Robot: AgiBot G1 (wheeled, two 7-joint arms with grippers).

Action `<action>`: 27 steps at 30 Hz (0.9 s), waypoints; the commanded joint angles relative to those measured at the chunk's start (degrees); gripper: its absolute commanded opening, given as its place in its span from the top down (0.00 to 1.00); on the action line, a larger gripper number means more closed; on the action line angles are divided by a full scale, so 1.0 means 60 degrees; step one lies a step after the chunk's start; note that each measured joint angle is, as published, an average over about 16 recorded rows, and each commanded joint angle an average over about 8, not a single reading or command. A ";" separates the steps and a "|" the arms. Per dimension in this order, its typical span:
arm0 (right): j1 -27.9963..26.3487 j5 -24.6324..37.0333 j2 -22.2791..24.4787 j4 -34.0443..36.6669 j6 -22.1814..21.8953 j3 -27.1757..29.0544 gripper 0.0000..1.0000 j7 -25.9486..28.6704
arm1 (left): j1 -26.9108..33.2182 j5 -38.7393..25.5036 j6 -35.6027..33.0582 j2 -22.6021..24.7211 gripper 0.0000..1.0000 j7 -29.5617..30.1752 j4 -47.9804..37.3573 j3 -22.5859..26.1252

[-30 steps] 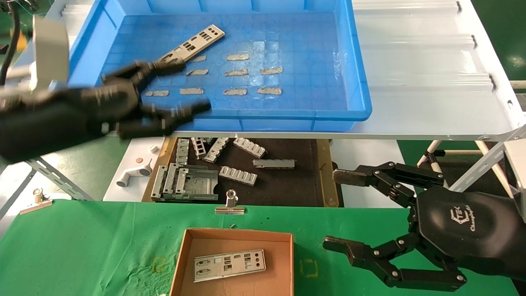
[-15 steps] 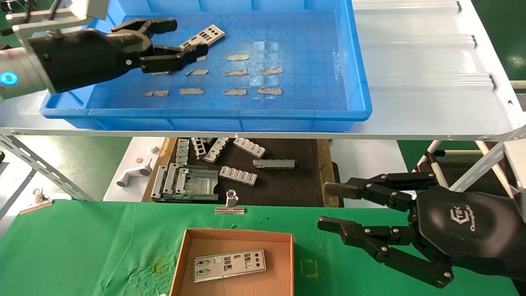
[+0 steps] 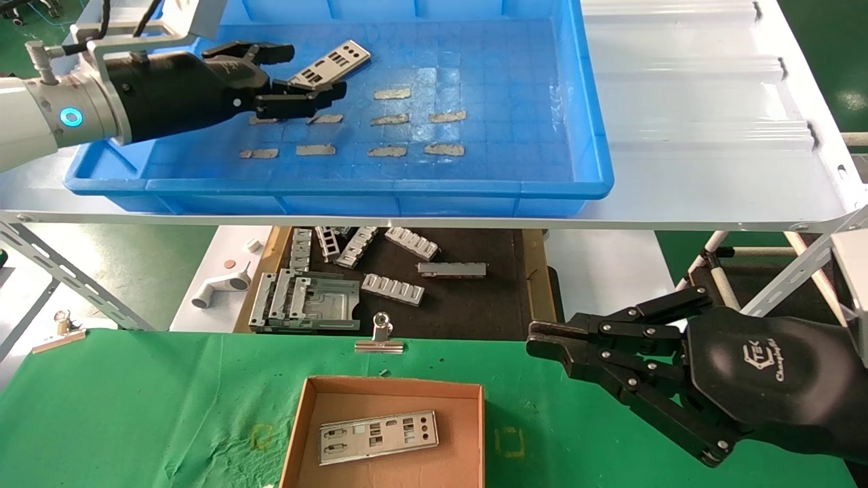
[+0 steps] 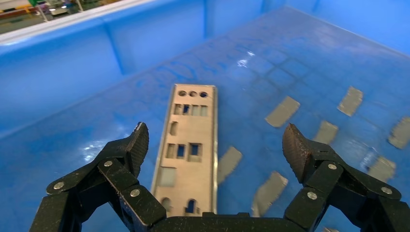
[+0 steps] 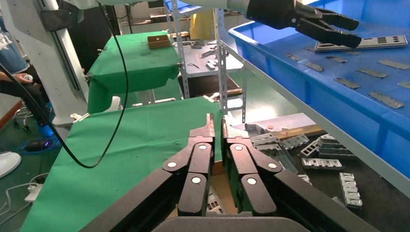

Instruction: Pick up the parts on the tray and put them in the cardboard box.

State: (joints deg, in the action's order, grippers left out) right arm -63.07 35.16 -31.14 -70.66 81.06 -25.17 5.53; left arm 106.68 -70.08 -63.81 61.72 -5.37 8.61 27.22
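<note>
Head view: left gripper is inside the blue tray, far-left area, fingers spread and empty, straddling the near end of the last silver part. That part lies flat on the tray floor, angled, with tape scraps scattered just beside it and further across the floor. One part already sits flat in the cardboard box on the green counter. Right gripper is parked low on the right, beyond the box's right side, fingers pressed together, holding nothing. Grey ribbed blocks sit on the lower dark mat, not part of this job.

Left wrist view: part runs lengthwise away from the camera, between the two open fingertips. It sits closer to one fingertip than the other, so not centred. No contact that I can see; height above the tray floor is hard to judge here.

Right wrist view: right gripper fully closed and empty, over the green counter. Left gripper visible far off, above the tray, near the part.

Step in hand, my read: pre-grasp on the second part. Next move probably calls for centring over the strip, dropping until the tips reach the floor, then closing across the narrow width. It's thin and flat, so I'd expect the tips to slide over it or push it unless they catch the edges.
</note>
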 commanded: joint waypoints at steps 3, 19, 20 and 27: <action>0.0000 0.0000 0.0000 0.0000 0.0000 0.0000 1.00 0.0000 | 0.0169 0.0007 0.0128 0.0141 0.23 -0.0238 -0.0448 -0.0017; 0.0000 0.0000 0.0000 0.0000 0.0000 0.0000 1.00 0.0000 | 0.0426 -0.0008 0.0394 0.0395 1.00 -0.0674 -0.1166 -0.0018; 0.0000 0.0000 0.0000 0.0000 0.0000 0.0000 1.00 0.0000 | 0.0430 -0.0007 0.0411 0.0403 1.00 -0.0681 -0.1193 -0.0018; 0.0000 0.0000 0.0000 0.0000 0.0000 0.0000 1.00 0.0000 | 0.0427 0.0014 0.0597 0.0459 1.00 -0.0736 -0.1330 -0.0034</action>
State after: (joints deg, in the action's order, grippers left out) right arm -63.07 35.16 -31.14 -70.66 81.06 -25.17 5.53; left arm 109.23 -69.99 -60.38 64.44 -9.77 0.71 27.02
